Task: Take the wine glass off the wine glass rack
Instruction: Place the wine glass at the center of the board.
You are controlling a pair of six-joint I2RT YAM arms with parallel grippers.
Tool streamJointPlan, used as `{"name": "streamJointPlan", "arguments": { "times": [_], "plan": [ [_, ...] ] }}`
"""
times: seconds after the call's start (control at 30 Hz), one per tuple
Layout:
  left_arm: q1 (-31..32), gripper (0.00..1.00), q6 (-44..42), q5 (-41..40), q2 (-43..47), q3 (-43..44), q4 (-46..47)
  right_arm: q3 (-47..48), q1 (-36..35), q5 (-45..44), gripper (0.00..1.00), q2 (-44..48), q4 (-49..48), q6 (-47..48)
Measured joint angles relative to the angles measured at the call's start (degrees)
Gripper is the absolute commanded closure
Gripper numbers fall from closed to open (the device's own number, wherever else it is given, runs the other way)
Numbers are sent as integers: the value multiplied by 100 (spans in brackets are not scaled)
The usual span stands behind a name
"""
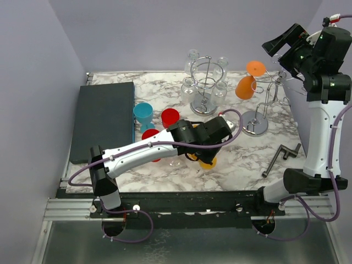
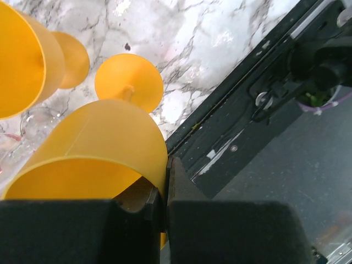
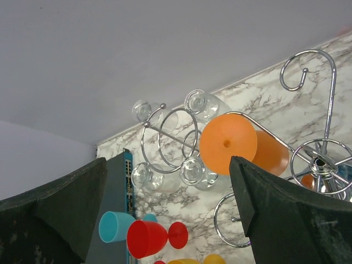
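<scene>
1. The right arm is standing raised beside the rack. Its gripper is hanging spread wide and gripping nothing.
2. The orange glass is hanging by its foot on a wire arm of that rack, ahead of the fingers and apart from them.
3. The left gripper is pinching the wall of a yellow glass low over the near table.

Hazards, as judged:
- Rack tipping. If the fingers are closing on wire together with the glass, the pull is likely dragging the whole rack over on its small base.
- Collision. A second rack carrying clear glasses is standing near; a wide sweep risks striking it.
- Snagging. A straight pull, rather than a slide along the wire, may be catching the foot.
- Slipping. The smooth bowl may be sliding between the pads.

Room and surface:
- Grey walls are closing in the left and back.
- The table is showing a marble pattern.
- A dark mat is lying at the left.
- Red and blue cups are standing near the centre.
</scene>
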State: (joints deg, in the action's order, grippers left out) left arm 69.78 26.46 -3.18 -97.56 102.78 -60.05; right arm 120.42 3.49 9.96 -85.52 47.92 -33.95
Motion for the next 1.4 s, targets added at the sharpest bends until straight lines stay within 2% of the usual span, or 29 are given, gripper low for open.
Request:
{"name": "streamJointPlan", "arguments": {
  "times": [0.33, 0.73, 0.87, 1.07, 1.4],
  "plan": [
    [28, 100, -129, 11, -74, -654, -127, -184, 0, 188, 0, 293, -179, -52],
    [37, 100, -269, 39, -313, -953, -199, -431, 0, 389, 0, 356, -321, -118],
    [37, 93, -302, 39, -409, -986, -201, -466, 0, 442, 0, 356, -334, -120],
    [37, 77, -330, 37, -481, -1003, -201, -531, 0, 476, 0, 382, -348, -160],
    [48, 58, -334, 33, -487, -1001, -216, -533, 0, 544, 0, 435, -367, -162]
  ]
}}
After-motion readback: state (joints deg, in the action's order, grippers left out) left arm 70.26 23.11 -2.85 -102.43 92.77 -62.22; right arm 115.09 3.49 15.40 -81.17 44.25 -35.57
